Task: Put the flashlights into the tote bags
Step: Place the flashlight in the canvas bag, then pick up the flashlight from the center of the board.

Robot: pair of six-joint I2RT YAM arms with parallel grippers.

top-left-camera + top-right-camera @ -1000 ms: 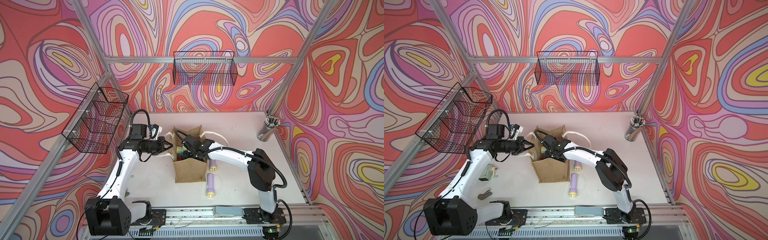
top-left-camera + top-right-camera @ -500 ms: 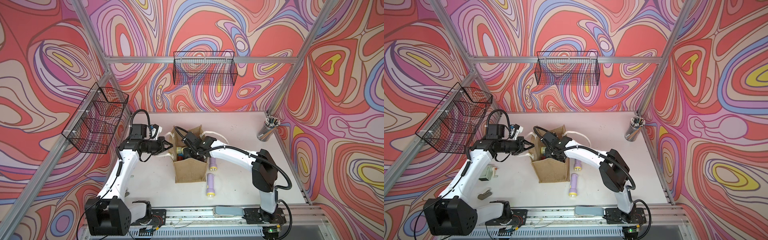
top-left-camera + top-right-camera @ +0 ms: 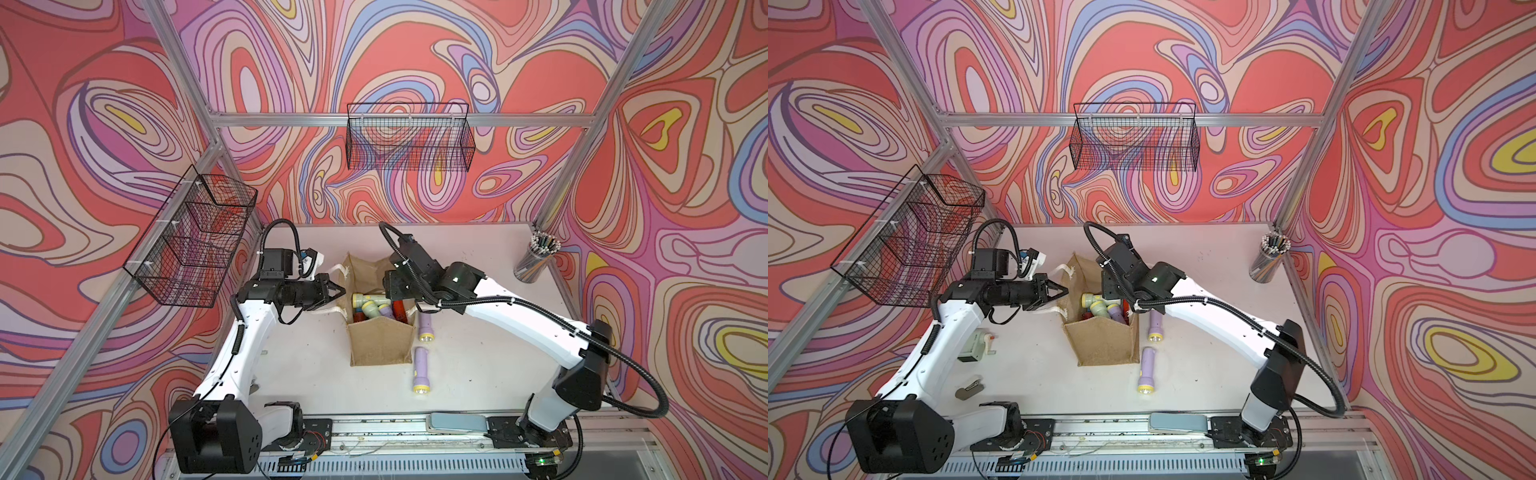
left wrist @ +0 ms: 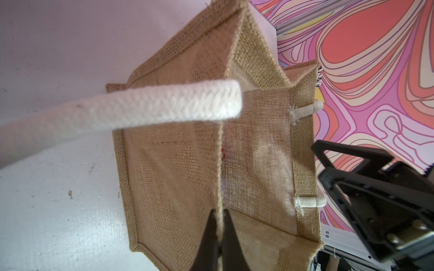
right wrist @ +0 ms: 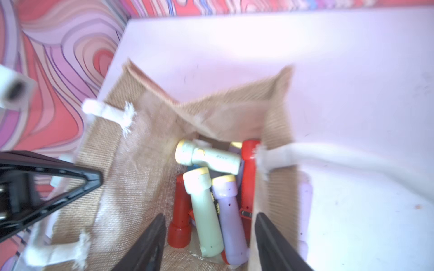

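The tan jute tote bag (image 3: 380,345) (image 3: 1105,345) stands open mid-table. My left gripper (image 3: 340,291) (image 4: 219,220) is shut on its rim edge, beside a white rope handle (image 4: 152,105). My right gripper (image 5: 209,215) hangs open over the bag's mouth with nothing between its fingers. Inside the bag lie several flashlights: pale green (image 5: 206,211), lilac (image 5: 229,211) and red (image 5: 180,211). Two lilac flashlights lie on the table to the right of the bag, one (image 3: 426,328) against its side and one (image 3: 420,370) nearer the front.
A cup of pencils (image 3: 536,262) stands at the back right corner. Black wire baskets hang on the back wall (image 3: 409,141) and the left wall (image 3: 193,241). A small greenish device (image 3: 976,347) and a clip (image 3: 969,388) lie by the left arm.
The right arm has drawn up and back out of the bag, and its jaws now stand apart. The left gripper has kept its hold on the bag's rim.
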